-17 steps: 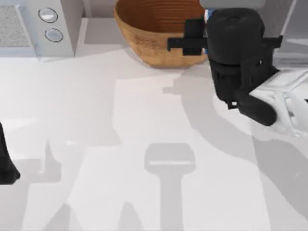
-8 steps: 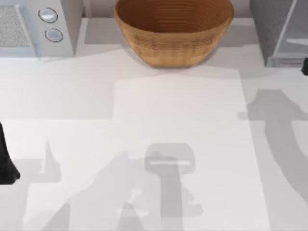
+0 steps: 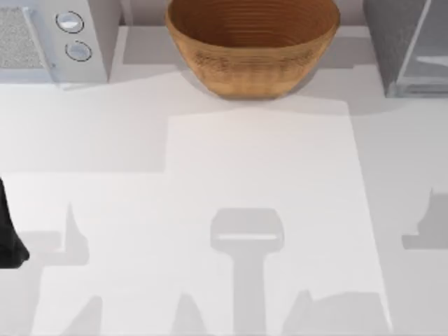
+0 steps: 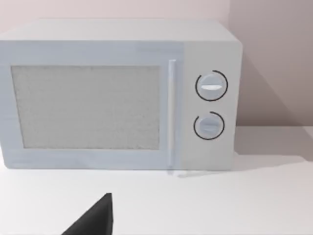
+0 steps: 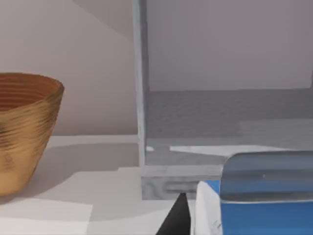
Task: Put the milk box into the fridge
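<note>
Milk box (image 5: 259, 205) is seen close to the right wrist, before the fridge (image 5: 195, 127).
Grip cannot be told; left arm (image 3: 8, 238) is parked at the table's left edge.

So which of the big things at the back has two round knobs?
The white microwave at the table's left. The woven basket and grey fridge have none.

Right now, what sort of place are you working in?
Likely a kitchen counter, in simulation: a white microwave with two knobs at the table's far left, a woven basket at the far middle, and a grey fridge at the far right. A blue milk carton shows close in my right wrist view.
</note>
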{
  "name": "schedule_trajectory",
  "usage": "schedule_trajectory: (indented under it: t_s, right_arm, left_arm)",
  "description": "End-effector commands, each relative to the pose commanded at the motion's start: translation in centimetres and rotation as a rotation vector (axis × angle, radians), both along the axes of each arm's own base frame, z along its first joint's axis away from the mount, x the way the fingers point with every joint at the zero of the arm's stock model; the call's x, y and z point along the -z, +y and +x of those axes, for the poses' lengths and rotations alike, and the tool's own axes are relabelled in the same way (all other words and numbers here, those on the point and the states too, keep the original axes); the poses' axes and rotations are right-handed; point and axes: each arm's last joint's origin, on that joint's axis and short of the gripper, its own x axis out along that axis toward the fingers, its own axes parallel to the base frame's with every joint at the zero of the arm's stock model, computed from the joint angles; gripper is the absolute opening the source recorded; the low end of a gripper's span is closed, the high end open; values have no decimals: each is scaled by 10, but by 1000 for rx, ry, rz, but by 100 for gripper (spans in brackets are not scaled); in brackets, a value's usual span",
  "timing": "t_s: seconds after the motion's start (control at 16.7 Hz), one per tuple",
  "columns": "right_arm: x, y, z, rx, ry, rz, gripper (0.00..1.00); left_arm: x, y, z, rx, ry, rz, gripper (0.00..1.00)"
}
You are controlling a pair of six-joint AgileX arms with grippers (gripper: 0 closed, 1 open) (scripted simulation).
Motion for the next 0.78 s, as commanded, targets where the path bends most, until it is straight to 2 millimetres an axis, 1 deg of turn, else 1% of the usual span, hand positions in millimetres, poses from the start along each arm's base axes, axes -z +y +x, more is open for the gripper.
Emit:
schedule_trajectory:
  t_s: [0.18,0.3,0.6,0.78]
  right_arm:
    - [24,-6,-8,-4,-21,-10,0]
    - [32,-7,-9,-7,-28,-16,0]
    - [34,-8,-9,-7,-29,-17,0]
    - [31,-7,-9,-10,-33,-15,0]
  left_arm:
    - [0,0,0,0,0,0,100]
    - [0,0,0,0,0,0,100]
    - [0,0,0,0,0,0,100]
    - [0,0,0,0,0,0,100]
